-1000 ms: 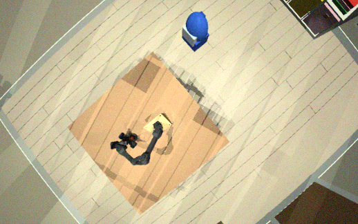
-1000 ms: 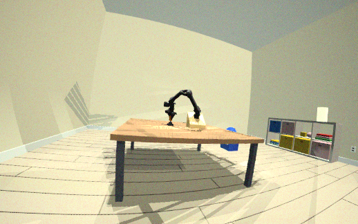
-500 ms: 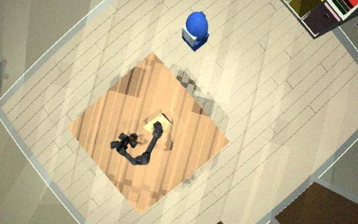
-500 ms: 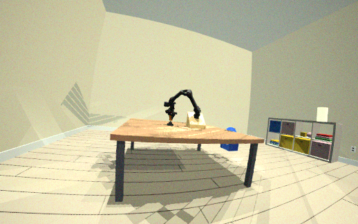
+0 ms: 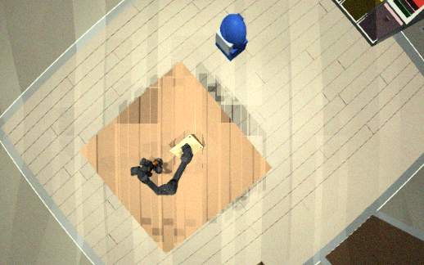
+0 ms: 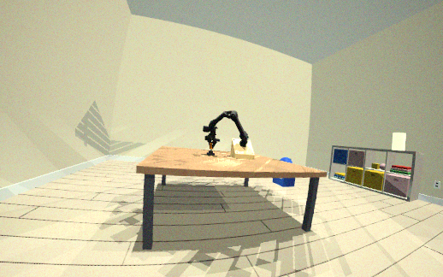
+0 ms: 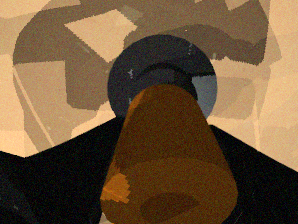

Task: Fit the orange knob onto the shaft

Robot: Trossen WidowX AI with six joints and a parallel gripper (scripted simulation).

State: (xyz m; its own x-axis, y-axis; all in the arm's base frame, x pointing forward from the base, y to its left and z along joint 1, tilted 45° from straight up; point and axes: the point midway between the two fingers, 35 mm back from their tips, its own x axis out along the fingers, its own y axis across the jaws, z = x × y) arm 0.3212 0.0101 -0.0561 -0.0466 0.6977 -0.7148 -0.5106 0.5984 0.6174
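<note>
The orange knob (image 5: 155,163) (image 6: 211,146) (image 7: 167,135) is upright between the fingers of my gripper (image 6: 211,147) (image 7: 164,129), which is shut on it. The round dark pedestal (image 6: 210,153) (image 7: 122,80) stands on the table under the knob. In the wrist view the knob's far end overlaps the pedestal's middle, with a darker curved band around it. The D-shaped shaft and its flat side are hidden behind the knob. The mark on the knob's near end shows dimly. I cannot tell how far the knob sits over the shaft or whether it touches the pedestal.
A pale wooden block (image 5: 178,150) (image 6: 236,150) stands by the arm's base on the wooden table (image 5: 221,163) (image 6: 192,167). The arm arches from there to the pedestal. A blue object (image 5: 233,30) (image 6: 284,180) and a shelf unit (image 6: 373,173) stand on the floor beyond the table.
</note>
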